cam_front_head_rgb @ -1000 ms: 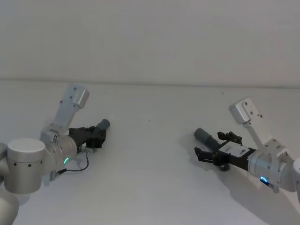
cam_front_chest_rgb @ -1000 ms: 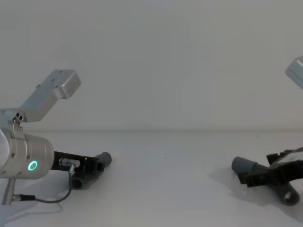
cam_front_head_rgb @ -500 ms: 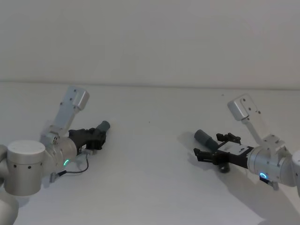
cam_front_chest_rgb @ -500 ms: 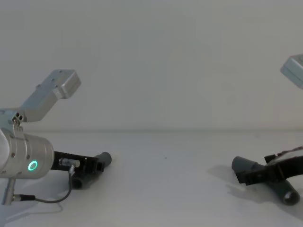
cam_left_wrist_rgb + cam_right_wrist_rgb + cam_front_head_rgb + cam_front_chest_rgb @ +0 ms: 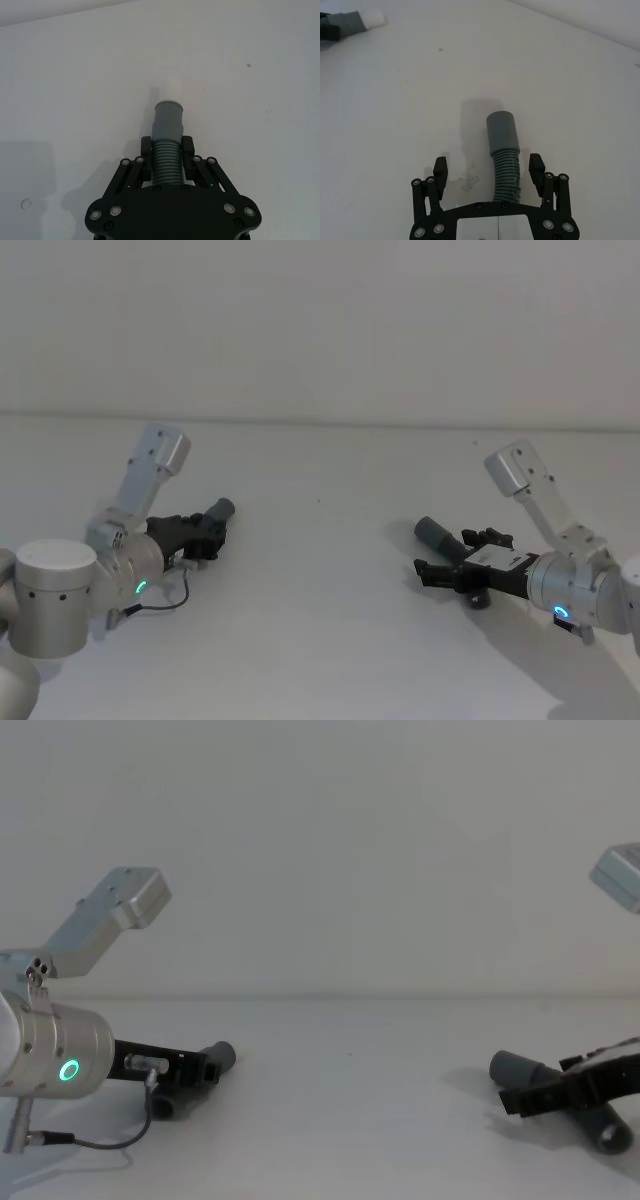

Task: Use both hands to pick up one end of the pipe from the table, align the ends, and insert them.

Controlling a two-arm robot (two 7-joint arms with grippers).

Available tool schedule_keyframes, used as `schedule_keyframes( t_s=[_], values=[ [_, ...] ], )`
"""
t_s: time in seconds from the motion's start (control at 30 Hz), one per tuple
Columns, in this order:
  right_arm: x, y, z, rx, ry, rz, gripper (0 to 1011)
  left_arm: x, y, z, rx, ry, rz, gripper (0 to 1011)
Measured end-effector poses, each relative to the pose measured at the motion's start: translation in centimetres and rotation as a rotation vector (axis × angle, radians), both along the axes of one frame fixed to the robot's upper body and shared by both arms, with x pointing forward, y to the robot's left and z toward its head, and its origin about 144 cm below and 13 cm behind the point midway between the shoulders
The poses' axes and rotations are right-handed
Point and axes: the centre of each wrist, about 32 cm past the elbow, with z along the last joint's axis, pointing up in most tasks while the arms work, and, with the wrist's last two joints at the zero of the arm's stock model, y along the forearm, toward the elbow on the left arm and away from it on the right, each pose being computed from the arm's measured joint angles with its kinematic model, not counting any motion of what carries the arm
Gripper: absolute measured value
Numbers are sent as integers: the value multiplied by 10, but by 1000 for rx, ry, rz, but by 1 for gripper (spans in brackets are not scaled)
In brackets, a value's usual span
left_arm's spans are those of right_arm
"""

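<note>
The left gripper [image 5: 167,150] was clamped on the ribs of its hose [image 5: 166,167] just behind the cuff [image 5: 167,117], low at the left of the table [image 5: 320,580], and the right gripper [image 5: 488,164] stood open astride the other hose [image 5: 503,135] at the right; both looked light and bendy, best held near the stiff cuff

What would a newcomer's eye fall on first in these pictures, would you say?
The left gripper, at the table's left, has its fingers shut on one ribbed hose piece. At the right, the right gripper has open fingers straddling the other hose piece without touching it.
</note>
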Motion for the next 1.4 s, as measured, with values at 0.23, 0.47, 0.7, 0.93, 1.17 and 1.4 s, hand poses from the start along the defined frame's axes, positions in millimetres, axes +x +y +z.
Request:
schedule_keyframes(
  t_s=[0.23, 0.47, 0.7, 0.93, 1.17, 1.4],
  values=[
    [2, -1, -1, 3, 12, -6, 1001, 0, 0, 0, 0, 0, 0, 341],
    [3, -1, -2, 4, 17, -11, 979, 0, 0, 0, 0, 0, 0, 341],
    [4, -1, -3, 5, 21, -14, 809, 0, 0, 0, 0, 0, 0, 341],
    [5, -1, -3, 6, 23, -15, 619, 0, 0, 0, 0, 0, 0, 341],
    [5, -1, -3, 6, 24, -16, 398, 0, 0, 0, 0, 0, 0, 341],
    [5, -1, -3, 6, 25, -17, 268, 0, 0, 0, 0, 0, 0, 341]
  ],
)
